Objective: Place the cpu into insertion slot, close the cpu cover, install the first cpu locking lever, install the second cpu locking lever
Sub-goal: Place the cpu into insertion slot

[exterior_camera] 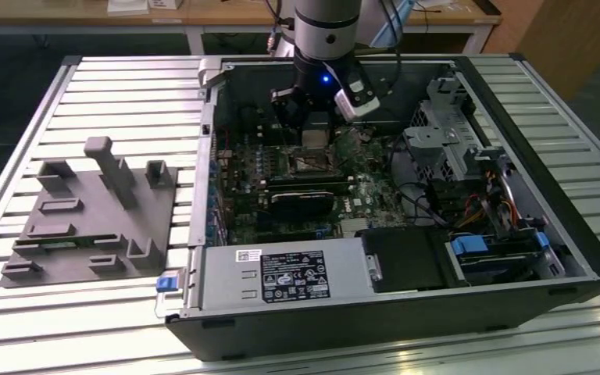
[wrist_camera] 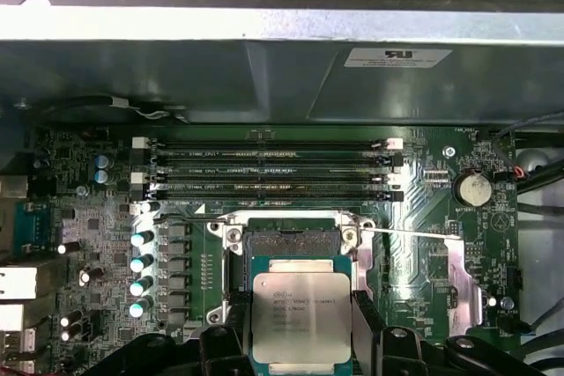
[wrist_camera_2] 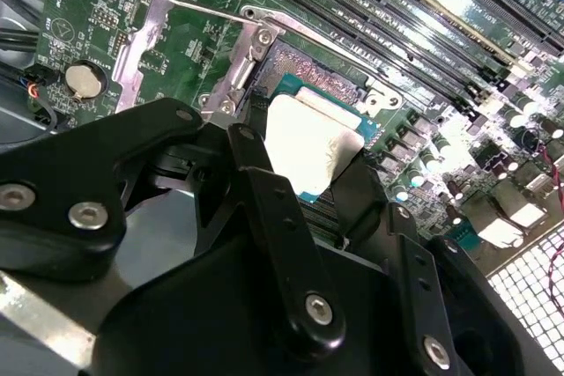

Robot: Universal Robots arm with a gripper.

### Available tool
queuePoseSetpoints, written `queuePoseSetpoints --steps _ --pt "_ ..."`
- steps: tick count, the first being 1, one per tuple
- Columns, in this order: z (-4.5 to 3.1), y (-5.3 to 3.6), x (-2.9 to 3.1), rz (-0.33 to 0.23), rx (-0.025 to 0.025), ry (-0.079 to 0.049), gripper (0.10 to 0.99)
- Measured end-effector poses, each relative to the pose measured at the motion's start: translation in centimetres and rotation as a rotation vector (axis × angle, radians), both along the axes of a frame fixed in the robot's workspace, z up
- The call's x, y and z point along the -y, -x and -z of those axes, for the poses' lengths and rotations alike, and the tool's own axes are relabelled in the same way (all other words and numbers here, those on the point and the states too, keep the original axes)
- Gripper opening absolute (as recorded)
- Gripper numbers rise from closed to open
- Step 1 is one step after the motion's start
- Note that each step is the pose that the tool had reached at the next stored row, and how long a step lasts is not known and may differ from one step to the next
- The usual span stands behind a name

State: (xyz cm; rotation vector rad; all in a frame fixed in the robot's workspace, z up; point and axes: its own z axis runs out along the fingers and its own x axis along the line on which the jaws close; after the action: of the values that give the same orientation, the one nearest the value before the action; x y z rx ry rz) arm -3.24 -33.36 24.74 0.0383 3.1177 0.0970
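My hand (wrist_camera: 300, 334) is closed on the cpu (wrist_camera: 301, 305), a finger on each opposite edge, chip flat. In the exterior view the insertion slot (exterior_camera: 308, 162) lies just toward 6 o'clock from the hand, uncovered. The cpu hovers near it, not seated.

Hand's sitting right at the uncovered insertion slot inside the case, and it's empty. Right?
Not empty. The hand is shut on the cpu, whose pale metal top sits gripped between the two fingers, as the first wrist view shows. The rest holds: the hand sits right at the uncovered insertion slot inside the case.
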Motion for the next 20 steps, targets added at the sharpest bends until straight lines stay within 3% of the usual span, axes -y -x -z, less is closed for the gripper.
queuePoseSetpoints --steps 4,20 --pt "0.01 0.00 0.00 0.013 0.0001 0.000 0.537" --pt "0.11 0.00 0.00 0.286 0.0001 0.006 0.537"
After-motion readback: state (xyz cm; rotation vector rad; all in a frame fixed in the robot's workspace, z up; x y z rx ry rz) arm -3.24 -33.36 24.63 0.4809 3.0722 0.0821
